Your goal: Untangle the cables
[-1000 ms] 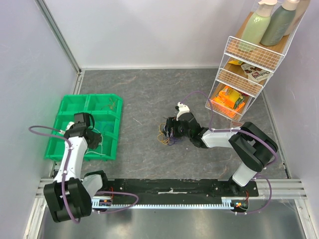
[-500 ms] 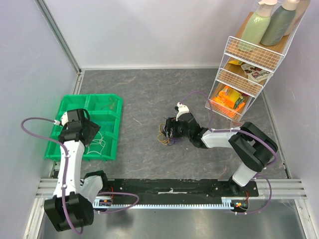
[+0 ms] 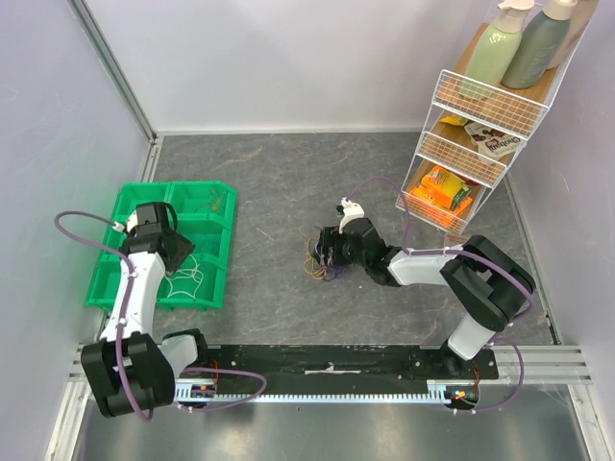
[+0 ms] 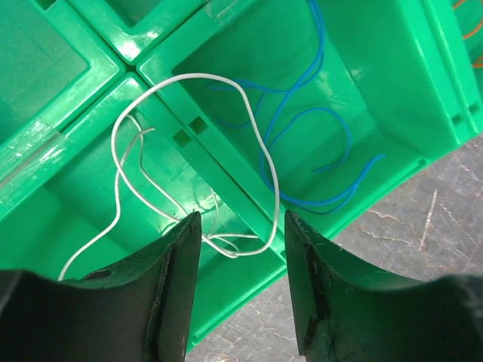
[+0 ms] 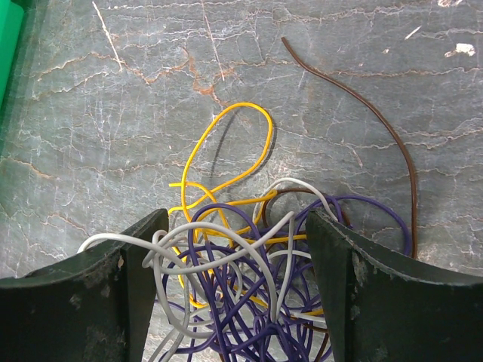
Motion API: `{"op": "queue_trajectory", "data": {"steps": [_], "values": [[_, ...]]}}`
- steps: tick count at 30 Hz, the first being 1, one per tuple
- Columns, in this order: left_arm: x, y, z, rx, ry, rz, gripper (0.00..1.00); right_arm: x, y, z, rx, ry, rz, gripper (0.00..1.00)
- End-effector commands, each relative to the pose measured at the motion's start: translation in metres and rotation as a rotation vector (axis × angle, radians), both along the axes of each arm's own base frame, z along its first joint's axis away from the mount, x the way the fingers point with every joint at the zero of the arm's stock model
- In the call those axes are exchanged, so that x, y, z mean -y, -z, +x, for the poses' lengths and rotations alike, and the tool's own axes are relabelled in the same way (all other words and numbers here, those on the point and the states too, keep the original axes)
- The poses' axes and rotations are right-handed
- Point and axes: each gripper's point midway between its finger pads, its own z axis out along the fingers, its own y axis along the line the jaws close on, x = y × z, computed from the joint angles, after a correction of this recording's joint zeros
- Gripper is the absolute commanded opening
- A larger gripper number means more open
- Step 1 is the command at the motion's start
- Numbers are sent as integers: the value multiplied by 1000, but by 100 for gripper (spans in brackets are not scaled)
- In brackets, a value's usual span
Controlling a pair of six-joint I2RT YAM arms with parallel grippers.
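Left gripper [image 4: 241, 223]: is hovering over the near end of the green bin [image 3: 219, 195], its jaws standing apart with nothing pinched between them.
Green bin: is sitting on the left side of the tabletop [image 3: 274, 182] and is split into several compartments.
White cable [image 4: 266, 162]: is lying in loose loops across the divider between two compartments, directly under the left gripper.
Blue cable [image 4: 306, 121]: is curling alone inside the compartment next to it, its loops running mostly along that compartment's length.
Orange strand [image 4: 473, 24]: is just showing in another compartment at the edge of the left wrist view.
Right gripper [image 5: 238, 222]: is lowered at mid-tabletop, jaws spread wide to either side of the tangle and not clamping anything.
Cables [image 5: 241, 309]: are lying bunched on the bare tabletop, well apart from the bin, as a knot of purple, grey-white, yellow and brown strands.
Yellow cable [image 5: 230, 139]: is stretching a long narrow loop out of the knot, pointing away from the right gripper.
Brown cable [image 5: 381, 132]: is trailing out as one long arc, its free end pointing away from the right gripper.
Wire rack [image 3: 434, 91]: is standing at the far right, holding bottles [image 3: 492, 48] on top, snack packets [image 3: 492, 144] in the middle and orange packets [image 3: 440, 192] below.
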Motion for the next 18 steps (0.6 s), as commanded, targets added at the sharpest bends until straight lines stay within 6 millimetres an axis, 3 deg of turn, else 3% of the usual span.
{"op": "queue_trajectory", "data": {"steps": [1, 7, 10, 18], "values": [[-9, -2, 9, -6, 9, 48, 53, -9, -6, 3, 21, -22, 11, 81], [-13, 4, 6, -32, -10, 73, 41, -9, -4, 2, 18, -23, 5, 81], [-13, 4, 4, -25, -20, 73, 26, -9, -5, 2, 18, -22, 7, 81], [-14, -11, -2, 33, -36, 91, 2, -9, -4, 2, 15, -24, 4, 81]]}}
